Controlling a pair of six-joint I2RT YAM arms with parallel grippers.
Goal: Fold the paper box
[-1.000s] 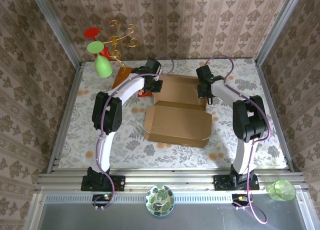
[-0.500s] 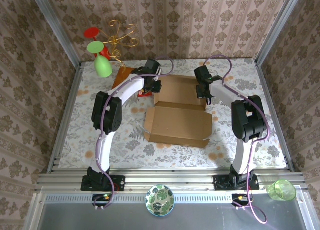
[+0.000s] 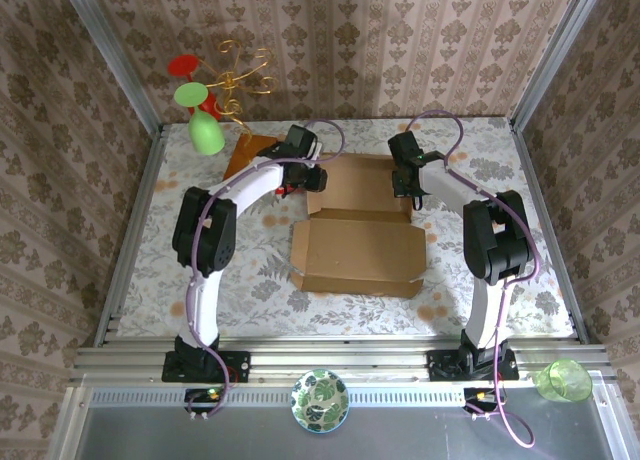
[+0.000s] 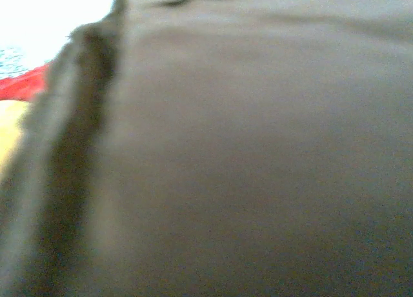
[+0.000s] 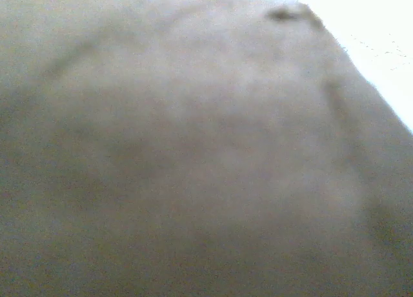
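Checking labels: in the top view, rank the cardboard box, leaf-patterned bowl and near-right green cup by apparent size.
1. paper box, by far the largest.
2-3. leaf-patterned bowl and green cup look nearly alike; order unsure.

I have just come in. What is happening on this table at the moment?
Two robot arms are working on the paper box, a large brown cardboard piece in the middle of the table. The left gripper is at its far left corner and the right gripper at its far right corner. Both wrist cameras show blurred cardboard very close, so I cannot tell whether the jaws are shut. The box lies open, not yet folded closed.
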